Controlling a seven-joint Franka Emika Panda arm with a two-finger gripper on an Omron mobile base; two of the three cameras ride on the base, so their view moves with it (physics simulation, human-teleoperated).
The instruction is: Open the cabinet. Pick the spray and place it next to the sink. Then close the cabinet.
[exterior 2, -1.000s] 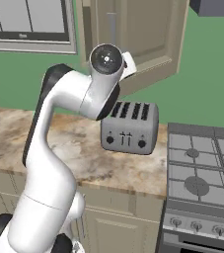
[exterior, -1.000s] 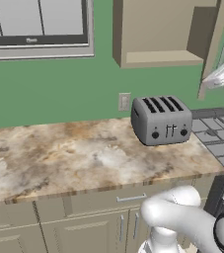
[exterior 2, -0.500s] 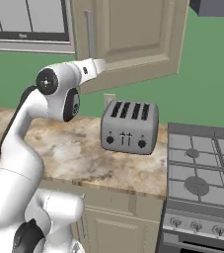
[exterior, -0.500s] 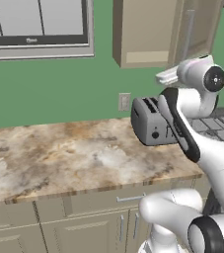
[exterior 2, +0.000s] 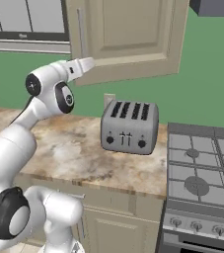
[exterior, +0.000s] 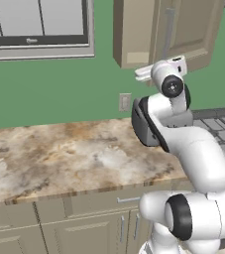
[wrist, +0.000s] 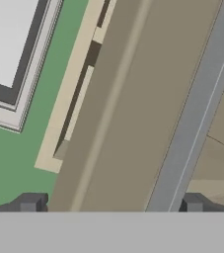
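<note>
Left base view: arm had swung back from the far right; end effector (exterior: 142, 73) raised at the cabinet (exterior: 183, 30).
Right base view: cabinet door nearly closed again; toaster (exterior 2: 129, 126) on bench (exterior 2: 79, 148).
Hand view: jaws spread, empty, straddling door edge; handle (wrist: 197, 108) right. Spray unseen.

Cabinet door (exterior 2: 128, 37) swung partly out from the cabinet (exterior: 134, 32), blocking straight entry to the shelf from the front. Narrow dark gap (wrist: 81, 94) between door edge and cabinet frame, seen in the hand view. Long silver bar handle (wrist: 195, 113) standing off the door face, between the widely parted fingertips (wrist: 30, 202). Toaster (exterior 2: 129, 126) on the marbled counter (exterior: 59, 154), below the door, with open air between them. Broad bare counter stretch left of the arm, free for passing. Stove (exterior 2: 202, 173) just right of the toaster.
</note>
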